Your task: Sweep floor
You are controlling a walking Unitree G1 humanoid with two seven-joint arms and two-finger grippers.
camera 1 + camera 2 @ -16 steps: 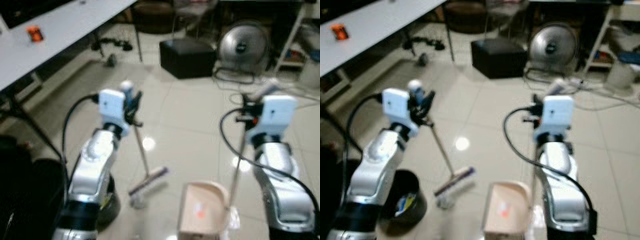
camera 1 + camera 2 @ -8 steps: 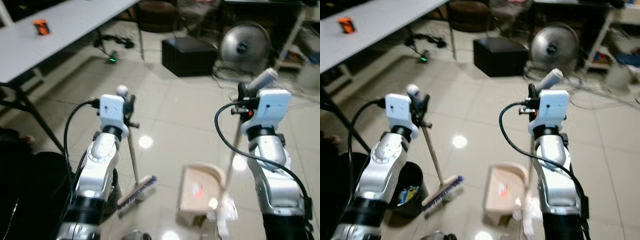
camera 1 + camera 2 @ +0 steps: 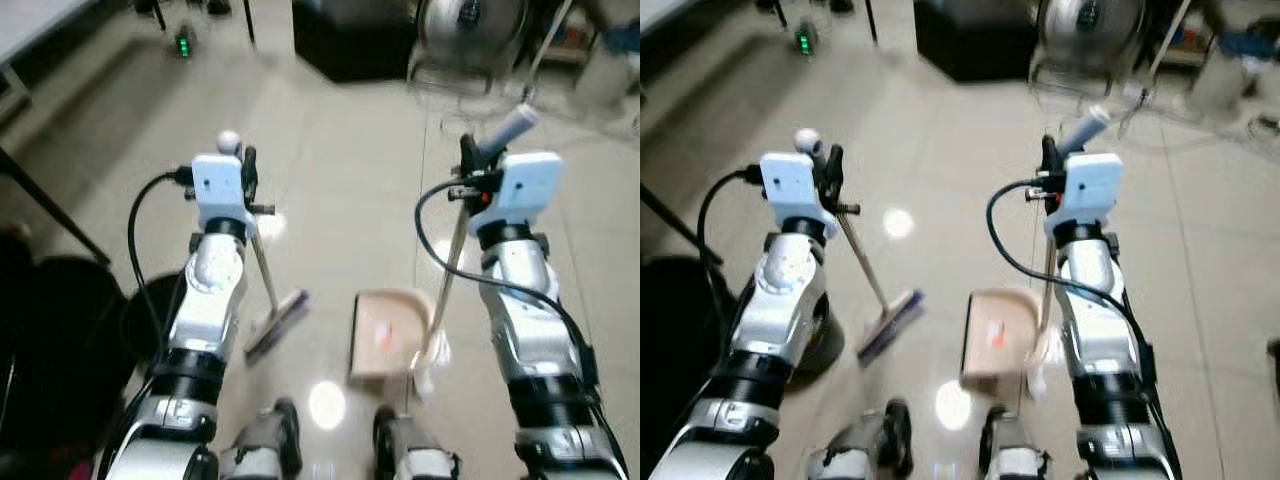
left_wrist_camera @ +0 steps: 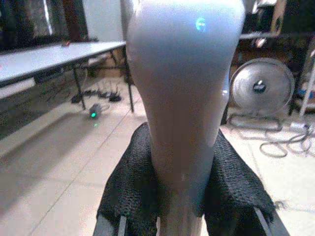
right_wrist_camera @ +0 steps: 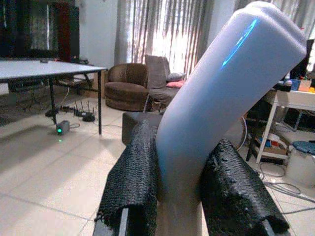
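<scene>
Two tools are at work, one per arm. The left tool (image 3: 246, 172) is clamped on the upper end of one broom (image 3: 262, 270); in the left wrist view its fingers (image 4: 129, 187) press both sides of the grey handle. The broom shaft slants down to a brush head (image 3: 277, 322) resting on the floor (image 3: 340, 190) ahead of the robot's left foot. The right tool (image 3: 470, 158) is clamped on the grey grip of one dustpan (image 3: 388, 334), and its fingers (image 5: 133, 182) squeeze the grip from both sides. The pale pan sits on the floor between the two arms, just beside the brush head but apart from it. A small orange scrap (image 3: 384, 339) lies in the pan.

The floor is glossy light tile with lamp glare. At the far side stand one fan (image 3: 462, 22), one black box (image 3: 350, 38) and loose cables (image 3: 470, 110). One dark bin (image 3: 140, 318) stands beside the left arm. The wrist views show one bench (image 5: 44, 66), one brown armchair (image 5: 129, 83) and curtains (image 5: 162, 29).
</scene>
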